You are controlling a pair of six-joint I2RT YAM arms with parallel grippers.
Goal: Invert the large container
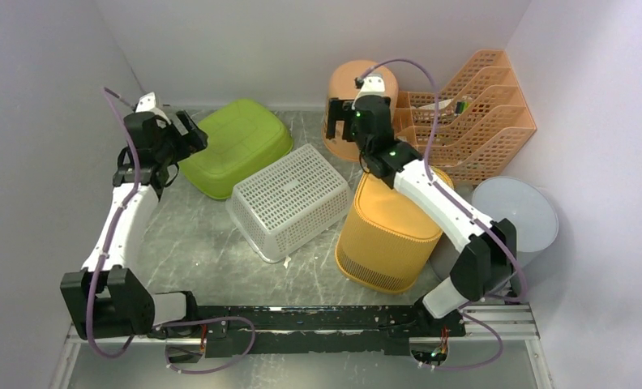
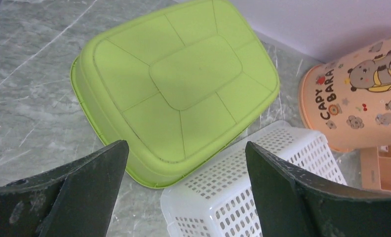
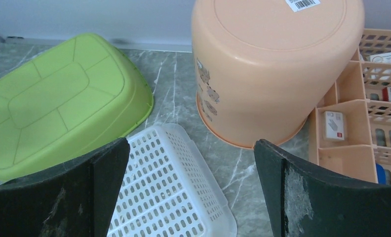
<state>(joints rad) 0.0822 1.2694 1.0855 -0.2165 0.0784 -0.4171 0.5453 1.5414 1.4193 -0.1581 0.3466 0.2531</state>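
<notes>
Green container [image 1: 237, 146] lies bottom-up, rim against white basket [image 1: 289, 203]. Left gripper [image 1: 193, 134] hovers at its left edge, fingers wide apart, empty. Right gripper [image 1: 336, 123], to its right, is likewise spread and empty.

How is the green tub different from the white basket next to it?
The green tub has smooth, solid walls, while the white basket is full of little holes. The tub is bright green and the basket is white. The tub lies farther back on the left, and the basket is nearer the middle. Both are rounded rectangles lying bottom up.
</notes>
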